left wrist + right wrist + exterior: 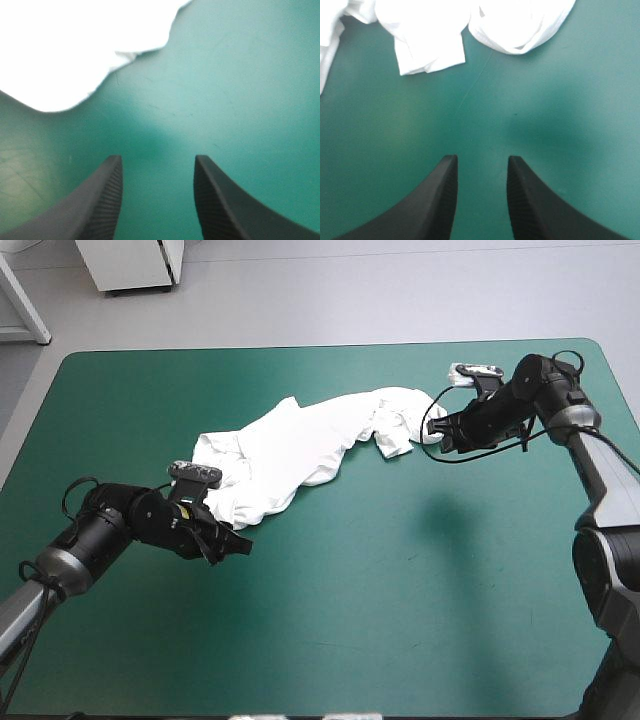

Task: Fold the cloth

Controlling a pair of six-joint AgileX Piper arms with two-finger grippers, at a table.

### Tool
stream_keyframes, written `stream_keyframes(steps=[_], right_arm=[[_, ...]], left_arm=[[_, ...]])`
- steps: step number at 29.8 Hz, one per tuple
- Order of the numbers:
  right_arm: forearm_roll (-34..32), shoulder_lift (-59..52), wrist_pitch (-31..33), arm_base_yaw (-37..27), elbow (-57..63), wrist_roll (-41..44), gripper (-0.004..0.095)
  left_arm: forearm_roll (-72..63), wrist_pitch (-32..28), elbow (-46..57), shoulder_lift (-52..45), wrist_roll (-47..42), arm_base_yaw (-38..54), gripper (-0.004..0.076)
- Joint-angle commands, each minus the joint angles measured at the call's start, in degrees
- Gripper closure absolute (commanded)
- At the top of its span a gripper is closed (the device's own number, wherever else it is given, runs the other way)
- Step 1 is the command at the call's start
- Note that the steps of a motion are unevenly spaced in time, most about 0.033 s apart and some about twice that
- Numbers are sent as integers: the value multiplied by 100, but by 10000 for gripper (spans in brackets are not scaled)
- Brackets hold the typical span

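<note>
Left gripper and right gripper both gape, held low.

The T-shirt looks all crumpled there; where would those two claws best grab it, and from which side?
Probably by its two ends: the T-shirt lies as a long crumpled strip from near-left to far-right. The open right gripper could pinch the loose flap ahead of it, coming from the right; the open left gripper the near-left end, coming from the table's near side.

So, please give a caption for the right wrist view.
Open right gripper above the teal-green cover, white T-shirt lying ahead, not held.
</note>
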Motion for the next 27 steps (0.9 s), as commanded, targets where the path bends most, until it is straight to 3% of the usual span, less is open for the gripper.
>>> stream_keyframes(steps=[1, 8, 11, 18, 27], right_arm=[[-192, -854, 51, -1, -198, 76, 584], [-739, -1776, 643, -1, -198, 431, 584], [-750, -2023, 704, -1, -198, 434, 584], [-721, -2191, 645, -1, -198, 444, 584], [-691, -2181, 530, -1, -198, 444, 584]], left_arm=[[398, 259, -705, -178, -239, -45, 394], [1510, 1115, -1410, -178, -745, 86, 394], [1469, 1177, -1570, -151, -790, 407, 388], [991, 1375, -1981, 351, -264, 1290, 286], [889, 1250, -2175, 1517, -198, 1336, 283]])
